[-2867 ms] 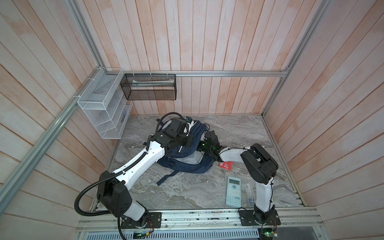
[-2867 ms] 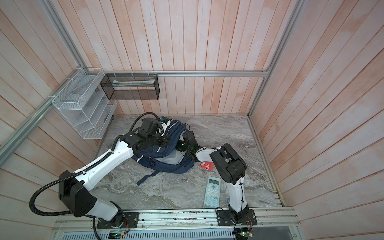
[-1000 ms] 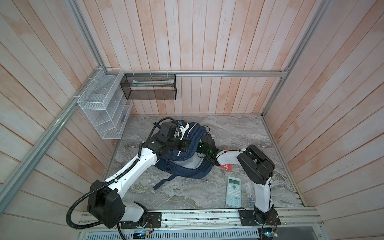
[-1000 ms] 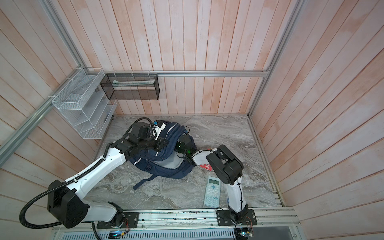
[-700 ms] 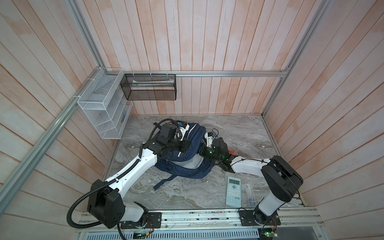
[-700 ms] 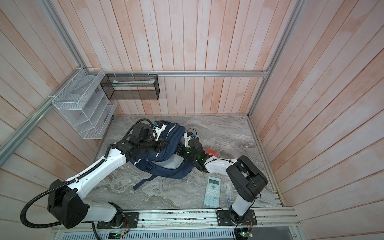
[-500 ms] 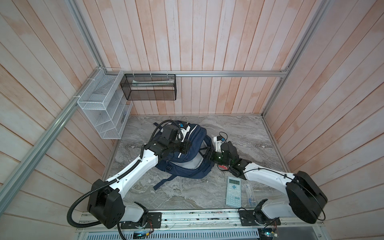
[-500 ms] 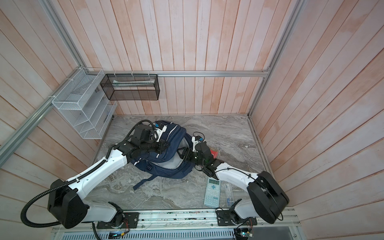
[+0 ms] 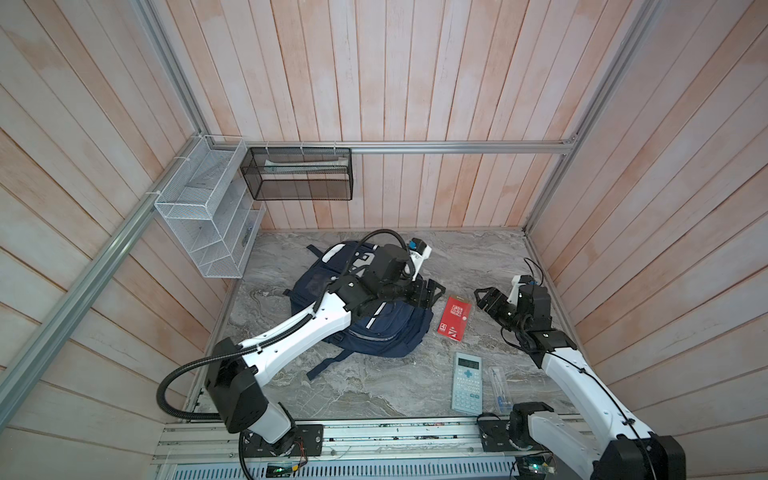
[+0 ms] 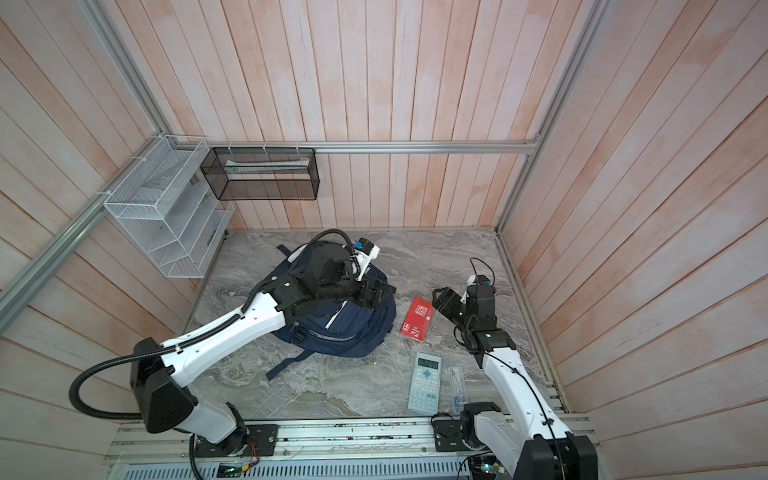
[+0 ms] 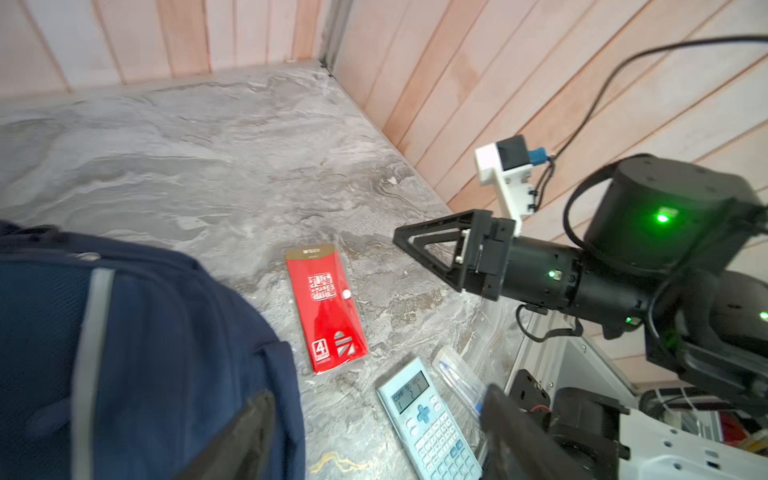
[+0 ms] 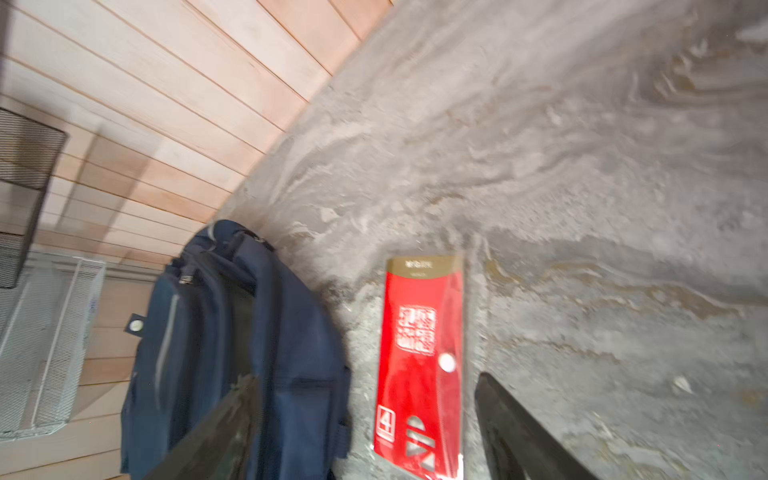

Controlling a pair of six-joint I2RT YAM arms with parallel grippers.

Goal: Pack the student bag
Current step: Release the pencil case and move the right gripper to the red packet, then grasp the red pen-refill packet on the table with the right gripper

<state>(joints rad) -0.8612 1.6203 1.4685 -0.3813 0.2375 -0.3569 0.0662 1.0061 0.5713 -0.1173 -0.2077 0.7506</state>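
The student bag [image 9: 376, 332] [image 10: 353, 330], a navy backpack with white stripes, lies on the marble table left of centre. My left gripper [image 9: 428, 293] [image 10: 376, 296] hovers over the bag's right upper edge, open with nothing between its fingers. In the left wrist view the bag [image 11: 145, 353] fills the lower left beside my left gripper [image 11: 374, 436]. My right gripper [image 9: 484, 297] [image 10: 441, 301] hangs open above the table, just right of a red packet [image 9: 455, 318] [image 10: 417, 318]. The right wrist view shows that red packet [image 12: 424, 357] beyond my right gripper [image 12: 365, 436], with the bag [image 12: 232, 332] beside it.
A pale blue calculator [image 9: 468, 382] [image 11: 428, 419] and a clear pen case [image 9: 497, 384] lie near the front right. A white wire rack [image 9: 203, 220] and a black mesh basket [image 9: 299, 178] hang on the walls. A metal rail [image 9: 374, 434] runs along the front edge.
My left gripper has opened and let go of the bag, which now lies slumped. My right arm has swung away from the bag to the right, uncovering the red packet.
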